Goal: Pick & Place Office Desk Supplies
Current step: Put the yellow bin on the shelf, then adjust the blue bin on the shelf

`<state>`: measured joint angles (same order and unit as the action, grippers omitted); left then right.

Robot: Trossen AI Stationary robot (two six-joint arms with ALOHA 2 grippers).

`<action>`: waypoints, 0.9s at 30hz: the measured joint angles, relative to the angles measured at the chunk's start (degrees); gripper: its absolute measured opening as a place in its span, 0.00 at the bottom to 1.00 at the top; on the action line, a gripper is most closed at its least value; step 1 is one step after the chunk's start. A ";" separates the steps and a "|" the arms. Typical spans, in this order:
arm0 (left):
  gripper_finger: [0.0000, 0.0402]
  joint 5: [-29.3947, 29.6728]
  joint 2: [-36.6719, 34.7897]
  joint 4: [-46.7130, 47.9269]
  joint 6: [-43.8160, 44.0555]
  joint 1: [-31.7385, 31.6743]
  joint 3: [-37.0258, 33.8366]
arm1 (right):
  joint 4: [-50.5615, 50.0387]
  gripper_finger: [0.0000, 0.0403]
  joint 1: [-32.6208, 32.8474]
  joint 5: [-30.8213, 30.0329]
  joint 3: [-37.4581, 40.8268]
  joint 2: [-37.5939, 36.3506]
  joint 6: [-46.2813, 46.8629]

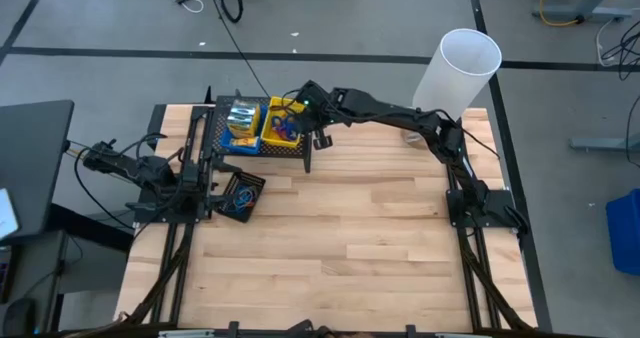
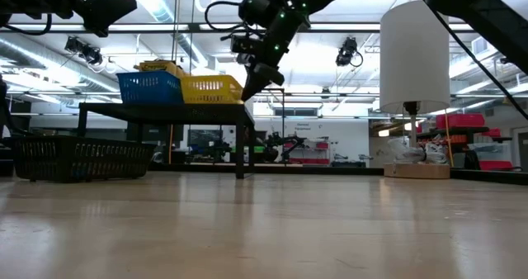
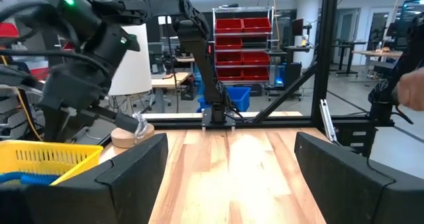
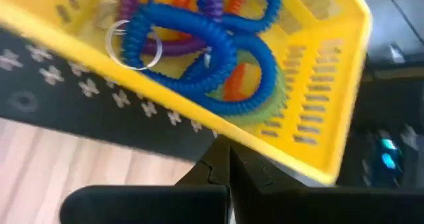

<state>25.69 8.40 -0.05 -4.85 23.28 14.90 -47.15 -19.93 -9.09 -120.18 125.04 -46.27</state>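
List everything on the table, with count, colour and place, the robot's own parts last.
Wire-mesh rack: one, black, far left part of the table.
Blue bin: one, on the rack, holding crayon boxes, yellow and green; count unclear.
Yellow bin: one, on the rack beside the blue bin, holding coiled loops in blue, purple, orange and green.
Black bin: one, on the tabletop near the left edge, something blue inside.
White cylinder: one, far right corner.
Left claw: open, near the black bin.
Right claw: shut, at the yellow bin's edge.
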 joint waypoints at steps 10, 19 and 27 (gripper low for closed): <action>0.83 7.28 -0.02 0.34 -1.02 0.01 0.46 | -1.25 0.06 7.16 -3.78 0.00 -4.80 2.95; 0.83 22.38 11.11 25.50 3.98 -0.10 14.92 | -12.62 0.16 15.96 -10.46 0.04 -6.06 5.92; 0.83 22.30 33.14 47.83 9.06 -4.89 27.96 | -24.56 0.23 21.09 -9.22 0.04 -6.08 14.61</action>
<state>47.99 41.54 47.78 4.21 18.39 42.86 -71.72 1.16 -18.31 -120.14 118.96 -31.66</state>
